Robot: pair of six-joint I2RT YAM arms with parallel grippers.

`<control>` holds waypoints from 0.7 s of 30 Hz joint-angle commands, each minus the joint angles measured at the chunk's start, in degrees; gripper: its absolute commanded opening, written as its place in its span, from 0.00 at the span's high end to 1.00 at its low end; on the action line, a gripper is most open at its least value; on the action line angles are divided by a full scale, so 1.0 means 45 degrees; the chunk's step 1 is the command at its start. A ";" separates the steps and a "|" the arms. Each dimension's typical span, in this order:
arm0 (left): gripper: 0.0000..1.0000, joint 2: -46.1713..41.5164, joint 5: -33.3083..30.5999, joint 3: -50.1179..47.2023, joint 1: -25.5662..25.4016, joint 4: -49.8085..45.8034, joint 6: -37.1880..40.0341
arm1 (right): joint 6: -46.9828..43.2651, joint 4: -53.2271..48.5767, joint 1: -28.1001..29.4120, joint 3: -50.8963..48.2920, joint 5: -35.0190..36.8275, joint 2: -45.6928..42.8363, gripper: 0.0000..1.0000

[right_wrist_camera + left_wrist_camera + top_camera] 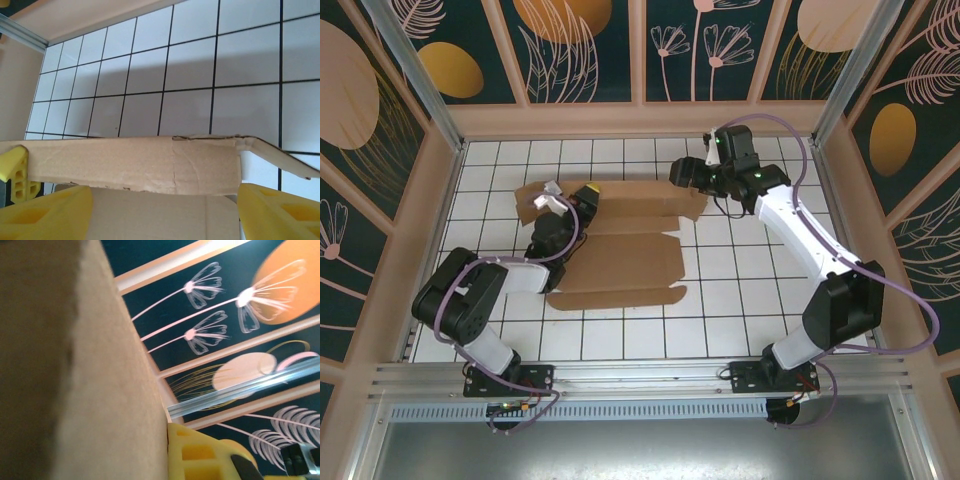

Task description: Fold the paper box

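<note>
Right wrist: paper box [130, 165] across gripper [165, 212]

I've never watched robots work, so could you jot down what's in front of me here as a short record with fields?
Surface: white tiled table
Item: paper box, a brown cardboard sheet, mostly flat, not yet box-shaped
Left gripper: shut, at the sheet's far left part, cardboard close against it
Right gripper: open, yellow fingers spread either side of a flap at the sheet's far right edge
Task state: folding unfinished
</note>
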 commanded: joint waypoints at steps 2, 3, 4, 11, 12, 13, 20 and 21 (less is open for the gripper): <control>1.00 0.2096 0.1186 -0.0361 0.0002 0.6273 0.0481 | -0.0780 0.0415 0.0185 -0.0085 0.0300 -0.0564 0.24; 1.00 0.2449 0.1373 -0.0301 0.0005 0.6644 0.0290 | -0.0787 0.0602 0.0235 -0.0335 0.0333 -0.0688 0.24; 1.00 0.2757 0.1533 -0.0197 0.0005 0.6618 0.0124 | -0.0786 0.0786 0.0269 -0.0631 0.0316 -0.0791 0.24; 1.00 0.2025 0.1377 0.0875 0.0000 0.1003 0.0334 | -0.0083 0.0893 0.0296 -0.1443 0.0344 -0.0712 0.24; 1.00 0.1824 0.1359 0.1138 0.0005 0.0097 0.0394 | 0.0034 0.0841 0.0293 -0.1452 0.0389 -0.0641 0.24; 1.00 0.1631 0.1321 0.1369 0.0000 -0.0783 0.0456 | 0.0185 0.0790 0.0285 -0.1419 0.0428 -0.0568 0.24; 1.00 0.1595 0.1530 0.1851 0.0004 -0.2589 -0.0063 | 0.1250 0.0997 -0.0076 -0.1564 -0.0466 0.0048 0.28; 1.00 0.1639 0.1543 0.1841 0.0004 -0.2610 -0.0140 | 0.1315 0.1184 -0.0212 -0.1640 -0.0678 0.0117 0.28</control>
